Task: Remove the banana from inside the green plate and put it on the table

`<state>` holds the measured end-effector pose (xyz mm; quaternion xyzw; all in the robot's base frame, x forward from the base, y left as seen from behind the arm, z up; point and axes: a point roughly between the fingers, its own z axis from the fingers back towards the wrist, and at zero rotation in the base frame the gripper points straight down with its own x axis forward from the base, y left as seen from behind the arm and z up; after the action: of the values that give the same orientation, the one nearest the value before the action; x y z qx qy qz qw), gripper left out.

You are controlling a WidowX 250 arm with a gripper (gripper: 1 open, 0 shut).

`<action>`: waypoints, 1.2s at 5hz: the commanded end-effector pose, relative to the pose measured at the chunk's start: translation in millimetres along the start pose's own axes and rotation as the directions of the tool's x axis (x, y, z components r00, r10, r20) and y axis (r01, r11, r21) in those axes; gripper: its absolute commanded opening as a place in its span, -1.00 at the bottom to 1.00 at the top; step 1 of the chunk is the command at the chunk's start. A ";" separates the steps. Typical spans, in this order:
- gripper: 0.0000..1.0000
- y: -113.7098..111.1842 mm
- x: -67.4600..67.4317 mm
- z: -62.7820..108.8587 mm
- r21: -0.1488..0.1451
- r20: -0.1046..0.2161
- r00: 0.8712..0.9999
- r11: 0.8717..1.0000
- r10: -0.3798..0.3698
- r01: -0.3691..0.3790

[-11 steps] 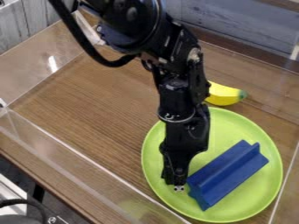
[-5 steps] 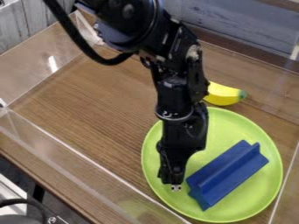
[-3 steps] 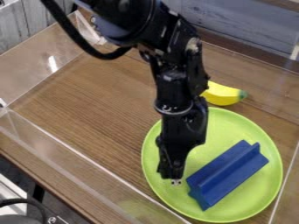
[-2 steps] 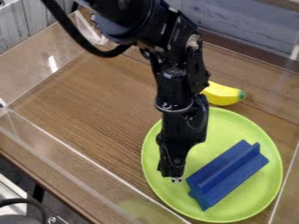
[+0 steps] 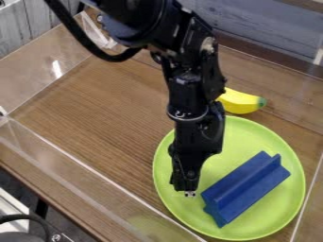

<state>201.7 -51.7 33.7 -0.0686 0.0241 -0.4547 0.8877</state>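
Here, the gripper [image 5: 188, 192] points straight down over the green plate [image 5: 168, 170], jaws pinched shut on nothing, just beside a blue block [image 5: 247, 183]. The banana [image 5: 240, 102] already lies on the bench [image 5: 101, 104], just past the plate's far rim. Done well, the arm would likely lift straight up, brushing neither block nor banana.

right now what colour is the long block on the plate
Blue. The long block lies on the lime-green plate, clear in the camera view.
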 end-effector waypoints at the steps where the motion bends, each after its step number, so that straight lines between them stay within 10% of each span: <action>1: -1.00 8.7 7.0 10.8 0.044 0.040 0.999 0.999 -0.003 0.001; 2: -1.00 9.5 8.1 9.3 0.044 0.041 0.999 0.999 -0.006 0.005; 3: 1.00 12.6 9.6 11.5 0.046 0.042 0.999 0.999 0.002 -0.004; 4: -1.00 16.2 11.4 17.1 0.051 0.044 0.999 0.999 0.018 -0.020; 6: -1.00 25.6 14.8 29.7 0.066 0.051 0.998 0.997 0.029 -0.033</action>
<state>227.0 -46.6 51.5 -0.0575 0.0052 -0.4394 0.8965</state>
